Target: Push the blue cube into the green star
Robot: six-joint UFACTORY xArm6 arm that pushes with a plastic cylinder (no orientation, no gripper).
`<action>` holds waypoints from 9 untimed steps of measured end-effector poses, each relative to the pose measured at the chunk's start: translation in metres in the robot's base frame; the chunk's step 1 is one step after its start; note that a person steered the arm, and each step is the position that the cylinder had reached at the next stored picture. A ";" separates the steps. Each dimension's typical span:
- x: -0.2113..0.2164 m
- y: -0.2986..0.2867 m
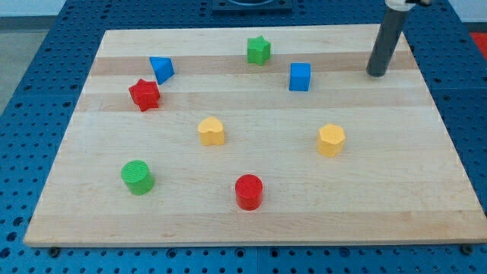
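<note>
Blue cube [300, 77] sits upright at the view's upper middle, solid blue, top face lighter than its sides. Green star [259, 50] is near it, up and to the view's left, not touching. My tip [376, 74] rests on the board well to the cube's right, touching no block; it's a plain rod, no pincer, holding nothing. Pale wooden board [396, 190] lies on a blue perforated table [46, 68].
</note>
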State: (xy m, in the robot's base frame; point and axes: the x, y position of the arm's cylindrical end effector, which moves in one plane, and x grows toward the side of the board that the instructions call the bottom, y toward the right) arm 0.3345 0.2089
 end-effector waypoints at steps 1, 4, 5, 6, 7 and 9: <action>0.007 -0.023; 0.035 -0.089; 0.033 -0.111; 0.024 -0.112; 0.020 -0.123; 0.020 -0.153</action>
State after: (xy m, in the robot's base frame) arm 0.3547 0.0563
